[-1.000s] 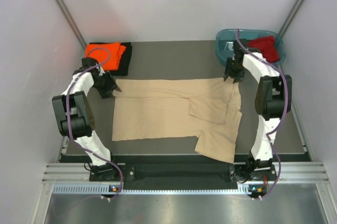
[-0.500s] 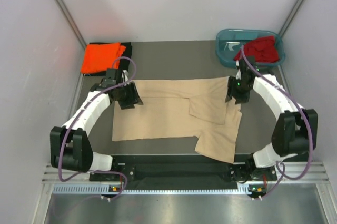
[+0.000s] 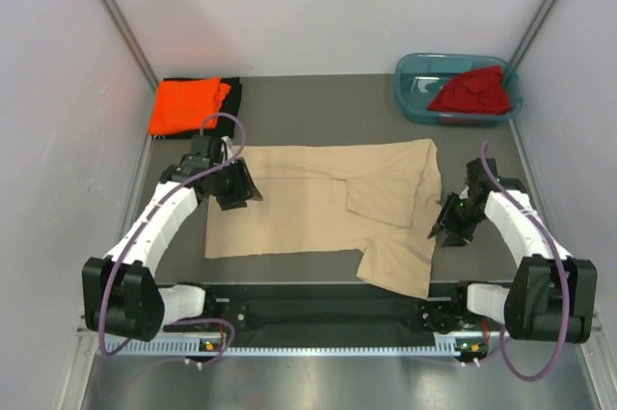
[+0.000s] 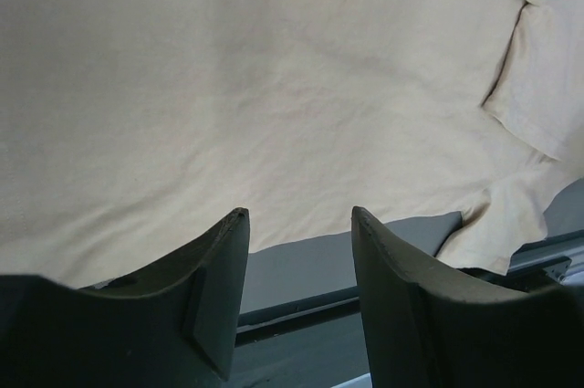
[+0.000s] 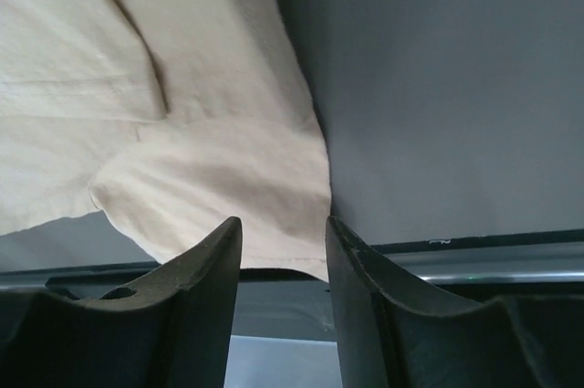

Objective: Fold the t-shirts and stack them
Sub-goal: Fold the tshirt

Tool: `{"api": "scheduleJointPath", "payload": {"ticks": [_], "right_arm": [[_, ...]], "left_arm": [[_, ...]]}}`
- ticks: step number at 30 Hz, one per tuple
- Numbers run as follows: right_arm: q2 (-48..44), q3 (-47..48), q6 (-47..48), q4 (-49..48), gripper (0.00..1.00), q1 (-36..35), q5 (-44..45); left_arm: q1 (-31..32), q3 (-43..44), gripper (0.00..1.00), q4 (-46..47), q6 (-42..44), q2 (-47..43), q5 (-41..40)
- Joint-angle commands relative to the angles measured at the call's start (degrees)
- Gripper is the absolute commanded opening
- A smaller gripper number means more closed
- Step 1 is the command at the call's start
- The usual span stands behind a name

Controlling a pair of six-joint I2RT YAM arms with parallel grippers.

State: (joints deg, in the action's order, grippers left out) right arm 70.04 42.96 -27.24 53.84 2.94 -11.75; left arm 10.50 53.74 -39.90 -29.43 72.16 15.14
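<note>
Drawing back from the far edge of the counter [image 3: 318, 111]: left end effector [image 3: 236, 188] over the beige t-shirt [image 3: 289, 207], right end effector [image 3: 448, 227] at its right edge, both released, empty. Lies flat mid-counter, 1 sleeve folded in; probably lining up the next fold.

Beige t-shirt [image 3: 308, 203] covers mid table [image 3: 318, 111]. Bare strip along far edge, btwn orange t-shirt [image 3: 185, 106] at far-L corner & teal tub [image 3: 410, 92] at far-R. Narrow bare lane R of beige cloth; right claw [image 3: 441, 232] sits in it. Side walls [image 3: 58, 140] close.
</note>
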Motion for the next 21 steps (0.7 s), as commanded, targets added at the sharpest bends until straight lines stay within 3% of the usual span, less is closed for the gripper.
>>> {"api": "scheduleJointPath", "payload": {"ticks": [1,21], "right_arm": [[-3.2,-2.4,-1.8,1.9,0.42,2.1,-0.4],[-0.6,-11.8,-0.6,-4.7,0.37,2.3,-5.2]], "left_arm": [[-1.5,-2.3,0.54,-1.1,-3.1,-3.6,-0.5],[-11.9,-2.4,0.52,-5.8,-10.7,-6.9,-4.2]]}}
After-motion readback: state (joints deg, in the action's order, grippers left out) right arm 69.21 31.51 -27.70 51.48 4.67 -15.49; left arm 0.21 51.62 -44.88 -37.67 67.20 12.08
